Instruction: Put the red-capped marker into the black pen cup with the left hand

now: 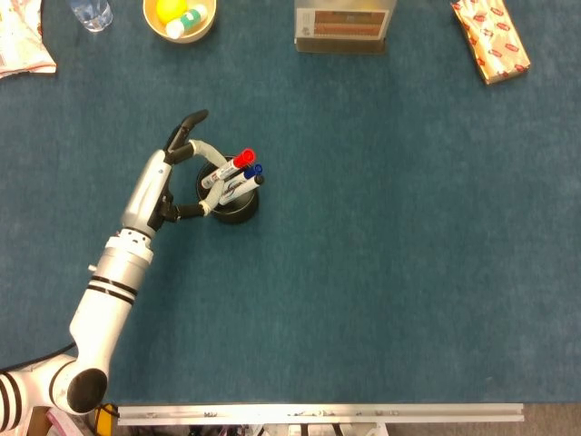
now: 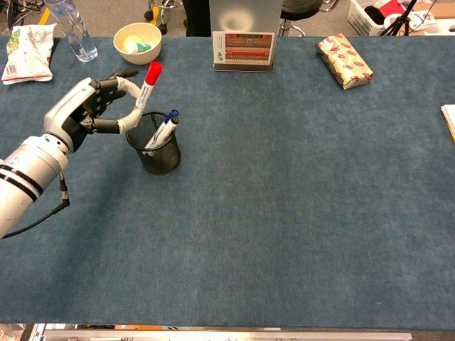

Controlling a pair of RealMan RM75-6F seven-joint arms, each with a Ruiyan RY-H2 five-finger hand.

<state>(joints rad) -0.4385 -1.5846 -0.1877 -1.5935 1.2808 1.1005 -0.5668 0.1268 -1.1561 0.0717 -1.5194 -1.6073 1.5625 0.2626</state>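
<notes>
My left hand (image 1: 172,178) (image 2: 91,111) pinches the red-capped marker (image 2: 148,87) (image 1: 227,171) between thumb and a finger, just left of the black mesh pen cup (image 2: 156,150) (image 1: 234,209). The marker is held at a slant, red cap on top, with its lower end at the cup's left rim; whether the tip is inside the cup I cannot tell. A blue-capped marker (image 2: 163,129) (image 1: 253,172) leans inside the cup. My right hand is in neither view.
At the table's far left stand a cream bowl (image 2: 137,41) with small items, a water bottle (image 2: 74,30) and a snack bag (image 2: 27,55). A sign holder (image 2: 242,41) is at the back centre and a wrapped package (image 2: 344,61) at the back right.
</notes>
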